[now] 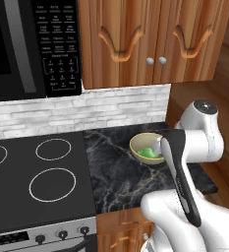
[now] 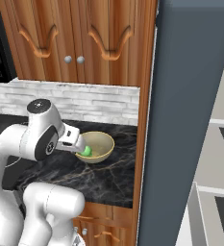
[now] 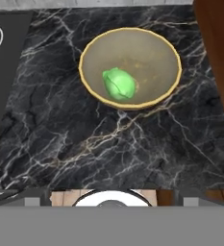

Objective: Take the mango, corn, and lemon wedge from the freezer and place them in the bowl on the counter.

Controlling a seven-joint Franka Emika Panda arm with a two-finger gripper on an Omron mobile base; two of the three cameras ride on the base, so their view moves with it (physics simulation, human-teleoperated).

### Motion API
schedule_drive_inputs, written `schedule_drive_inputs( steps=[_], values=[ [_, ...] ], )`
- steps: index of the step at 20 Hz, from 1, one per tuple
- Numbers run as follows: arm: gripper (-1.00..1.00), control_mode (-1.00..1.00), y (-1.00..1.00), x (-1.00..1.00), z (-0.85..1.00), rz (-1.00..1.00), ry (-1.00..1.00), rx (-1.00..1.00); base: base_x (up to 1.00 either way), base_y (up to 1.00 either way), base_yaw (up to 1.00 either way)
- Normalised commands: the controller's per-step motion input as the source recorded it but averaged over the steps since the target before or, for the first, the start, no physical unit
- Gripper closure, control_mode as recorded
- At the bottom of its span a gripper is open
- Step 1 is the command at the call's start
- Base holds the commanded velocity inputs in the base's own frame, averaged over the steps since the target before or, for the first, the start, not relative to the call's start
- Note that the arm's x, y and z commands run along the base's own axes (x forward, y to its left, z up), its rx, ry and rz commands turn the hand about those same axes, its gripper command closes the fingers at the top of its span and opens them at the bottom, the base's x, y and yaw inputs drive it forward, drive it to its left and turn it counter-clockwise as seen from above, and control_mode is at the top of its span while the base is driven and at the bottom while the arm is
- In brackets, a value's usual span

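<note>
One green fruit (image 3: 118,84) sits in the bowl (image 3: 173,84) near the bench's (image 3: 60,125) back edge — gripper spread wide above, carrying nothing.

Bowl (image 3: 130,67) sits on the counter (image 3: 108,139), toward its far right; the mango (image 3: 118,83) lies inside it, left of centre. Stove top (image 1: 37,177) adjoins the counter on the left, freezer (image 2: 180,120) stands to its right. Wall cupboards (image 1: 150,39) hang above.

black marble counter (image 3: 108,139), tan bowl (image 3: 168,89) resting on it
</note>
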Motion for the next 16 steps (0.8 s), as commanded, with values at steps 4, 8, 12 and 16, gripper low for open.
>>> schedule_drive_inputs(
  steps=[4,8,12,16],
  values=[
    [-1.0,-1.0,-0.07,-0.26,0.57,-0.05,0.05,0.0,0.0,0.0,0.0],
    [-1.0,-1.0,0.0,-0.04,0.57,-0.06,0.02,0.0,0.0,0.0,0.0],
    [-1.0,-1.0,0.0,-0.23,0.52,-0.01,0.0,0.0,0.0,0.0,0.0],
    [-1.0,-1.0,0.0,-0.44,0.27,0.0,0.0,0.0,0.0,0.0,0.0]
  ],
)
